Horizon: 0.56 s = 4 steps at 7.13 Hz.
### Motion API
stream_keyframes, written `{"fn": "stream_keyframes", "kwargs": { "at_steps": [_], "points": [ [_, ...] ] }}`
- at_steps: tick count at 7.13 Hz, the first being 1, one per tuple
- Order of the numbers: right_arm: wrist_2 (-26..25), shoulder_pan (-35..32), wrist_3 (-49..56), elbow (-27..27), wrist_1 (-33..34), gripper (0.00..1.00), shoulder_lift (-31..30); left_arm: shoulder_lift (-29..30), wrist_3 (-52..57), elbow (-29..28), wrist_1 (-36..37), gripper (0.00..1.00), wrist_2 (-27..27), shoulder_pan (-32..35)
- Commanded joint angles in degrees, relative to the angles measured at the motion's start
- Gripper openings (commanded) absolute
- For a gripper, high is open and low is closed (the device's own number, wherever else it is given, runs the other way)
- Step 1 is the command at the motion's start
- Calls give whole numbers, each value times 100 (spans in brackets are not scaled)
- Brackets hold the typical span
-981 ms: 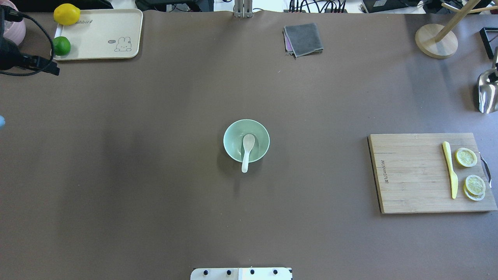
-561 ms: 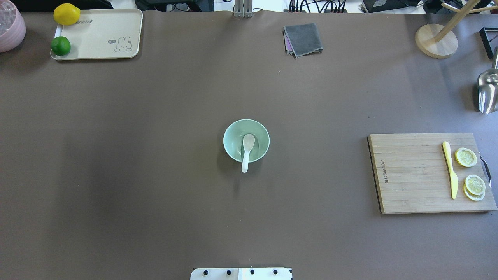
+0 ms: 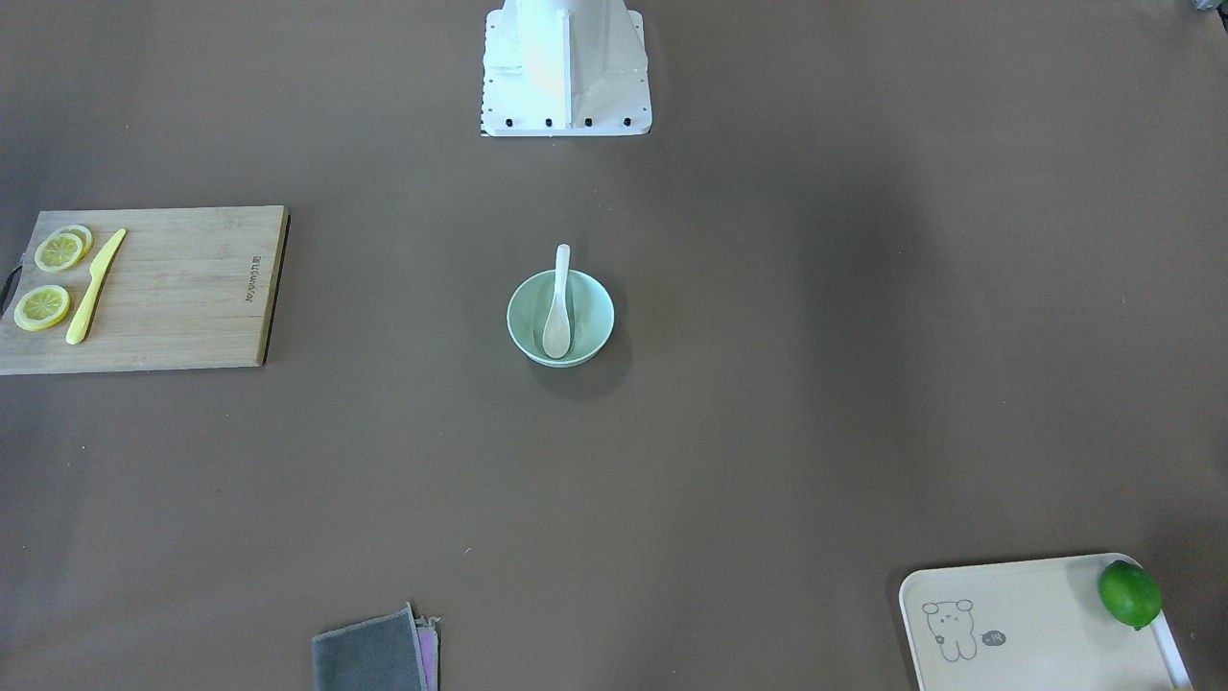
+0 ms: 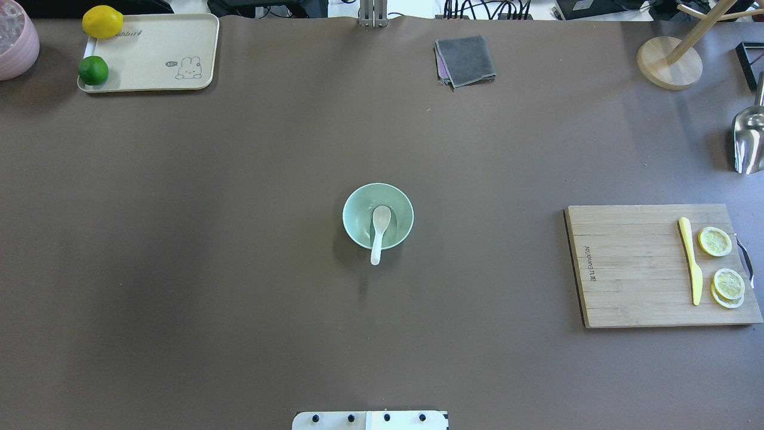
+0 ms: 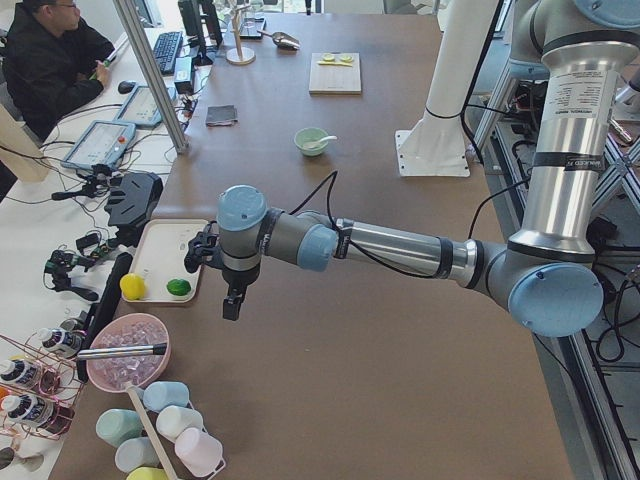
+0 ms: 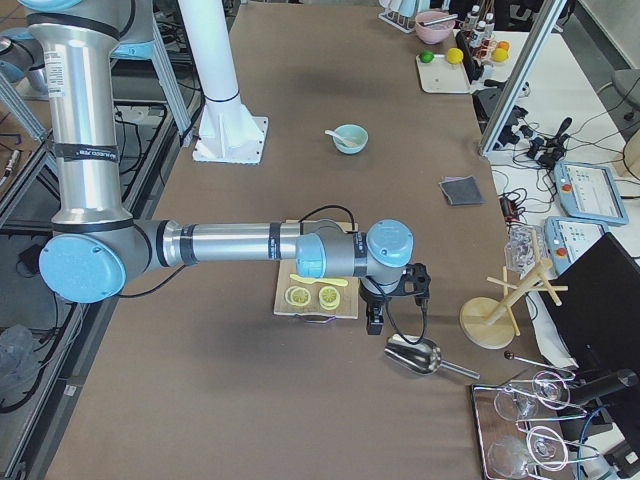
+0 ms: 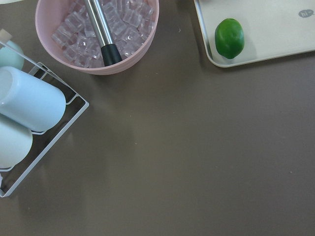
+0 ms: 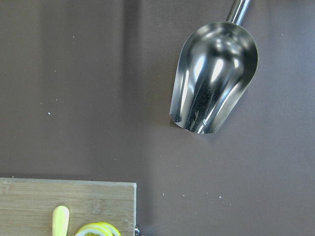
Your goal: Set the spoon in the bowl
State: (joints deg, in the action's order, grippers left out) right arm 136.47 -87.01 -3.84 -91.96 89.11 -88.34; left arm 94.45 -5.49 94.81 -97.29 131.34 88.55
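Spoon (image 3: 557,312) rests in the mint-green bowl (image 3: 590,312) at the table's middle in the front-facing view, scoop down inside and handle leaning over the rim at 12 o'clock, toward the robot's base. A wooden cutting board (image 3: 173,288) lies well apart at 9 o'clock, carrying lemon slices (image 3: 43,307) and a yellow plastic knife (image 3: 93,288). A cream tray (image 3: 1036,624) with a lime (image 3: 1129,594) sits at 4 o'clock, and a grey cloth (image 3: 369,657) at 7 o'clock. From overhead the spoon handle crosses the bowl's rim at 6 o'clock. The tray is at 10 o'clock with a lemon (image 4: 102,21) on its far corner, a pink bowl (image 4: 15,42) beside it, a wooden stand (image 4: 668,63) at 2 o'clock and a metal scoop (image 4: 749,140) at the edge at 3 o'clock. In the exterior left view the near arm reaches out and the left gripper (image 5: 231,305) hangs above the table just beside the tray; whether it is open or closed cannot be told. In the exterior right view the right gripper (image 6: 374,322) hangs between the cutting board and the metal scoop, its state equally unclear. The left wrist view looks down on the pink bowl, full of ice cubes, at 11 o'clock, the lime at 1 o'clock and pale cups in a wire rack (image 7: 74,105) at 9 o'clock. The right wrist view shows the metal scoop at 1 o'clock and the cutting board's corner at 7 o'clock.
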Motion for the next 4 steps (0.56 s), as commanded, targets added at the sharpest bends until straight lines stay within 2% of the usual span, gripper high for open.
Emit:
{"fn": "stream_keyframes", "kwargs": {
  "at_steps": [1, 4],
  "points": [
    [3, -1, -2, -24, 1, 100, 1, -32, 4, -15, 0, 98, -12, 5],
    [3, -1, -2, -24, 1, 100, 19, -32, 4, 3, -26, 98, -12, 13]
  ]
}}
